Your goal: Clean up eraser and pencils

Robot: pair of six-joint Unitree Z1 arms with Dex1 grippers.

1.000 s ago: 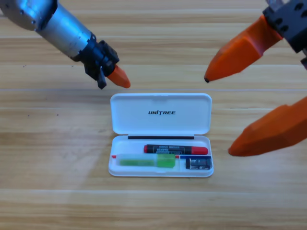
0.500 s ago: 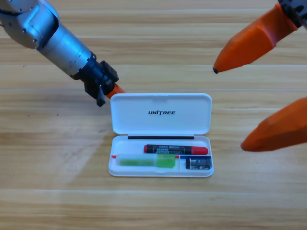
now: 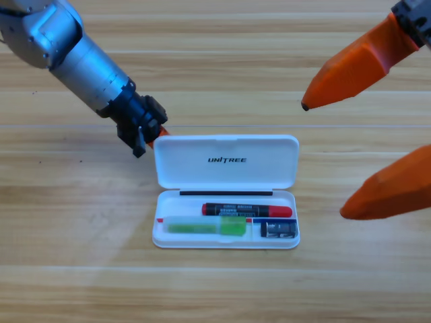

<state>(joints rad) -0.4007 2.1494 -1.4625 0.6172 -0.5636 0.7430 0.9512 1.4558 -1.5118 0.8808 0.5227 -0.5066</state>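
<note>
High view: pencils (image 3: 236, 218) and eraser (image 3: 278, 230) lie inside white case (image 3: 225, 161). Left gripper (image 3: 149, 131) at case's 10 o'clock corner, jaw state unreadable. Right gripper (image 3: 324, 158) gapes wide at 3 o'clock. Lid likely light, rigid; push its rear edge.

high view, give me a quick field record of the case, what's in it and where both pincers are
case: white case, lid open, on wooden table
black pencil: in tray, rear
green pencil: in tray, front left
eraser: in tray, front right compartment
left pincer: at lid's upper left corner, tips hidden
right pincer: open, right of case, holding nothing
</note>
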